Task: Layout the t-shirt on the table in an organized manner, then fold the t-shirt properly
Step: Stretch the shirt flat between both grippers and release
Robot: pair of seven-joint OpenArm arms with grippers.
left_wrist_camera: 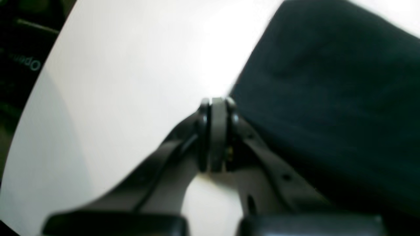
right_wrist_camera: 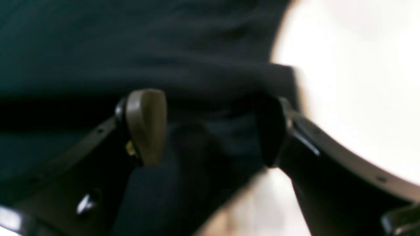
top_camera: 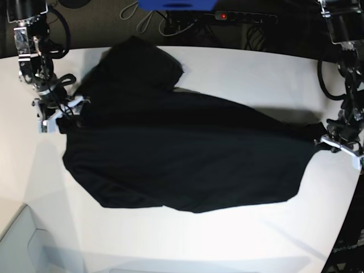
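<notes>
The black t-shirt (top_camera: 182,153) lies spread across the white table (top_camera: 239,239), tapering to a point at its right end. There my left gripper (top_camera: 329,140) is shut on the t-shirt. In the left wrist view its fingers (left_wrist_camera: 217,101) are pressed together where the cloth's edge (left_wrist_camera: 328,98) meets their tips, over bare table (left_wrist_camera: 131,82). At the shirt's left side my right gripper (top_camera: 61,114) stands open. The right wrist view shows its jaws (right_wrist_camera: 210,105) wide apart, with dark cloth (right_wrist_camera: 164,42) bunched between and under them and the table (right_wrist_camera: 361,82) to the right.
Behind the table's far edge lie cables, a blue object (top_camera: 176,4) and a power strip with a red light (top_camera: 223,16). The table's curved edge runs close to both arms. A grey surface (top_camera: 17,239) sits beyond the front left corner.
</notes>
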